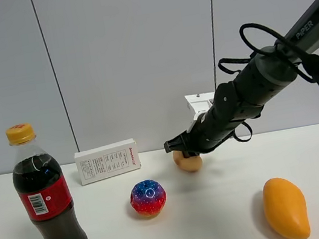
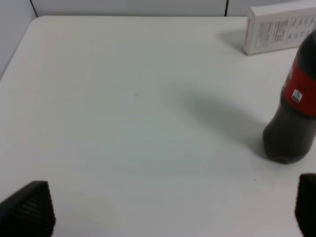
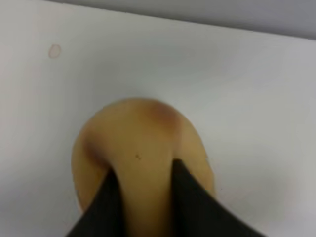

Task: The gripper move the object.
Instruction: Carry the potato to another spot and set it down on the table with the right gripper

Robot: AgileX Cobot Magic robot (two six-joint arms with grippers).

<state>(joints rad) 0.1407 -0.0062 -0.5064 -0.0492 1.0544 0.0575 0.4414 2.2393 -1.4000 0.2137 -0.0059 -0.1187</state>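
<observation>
Roundish tan object (image 3: 141, 140), brown blotch

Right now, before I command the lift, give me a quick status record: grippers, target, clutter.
right gripper: closed on the potato, fingers pinching it
potato: at table level, near the back wall
left gripper: open, holding nothing, cola bottle in its view
clutter: speckled ball, mango, white box, all apart from potato

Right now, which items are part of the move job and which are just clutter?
Job: right gripper, tan ball it grips.
Clutter: cola bottle, white box, speckled ball, mango, open left gripper.
</observation>
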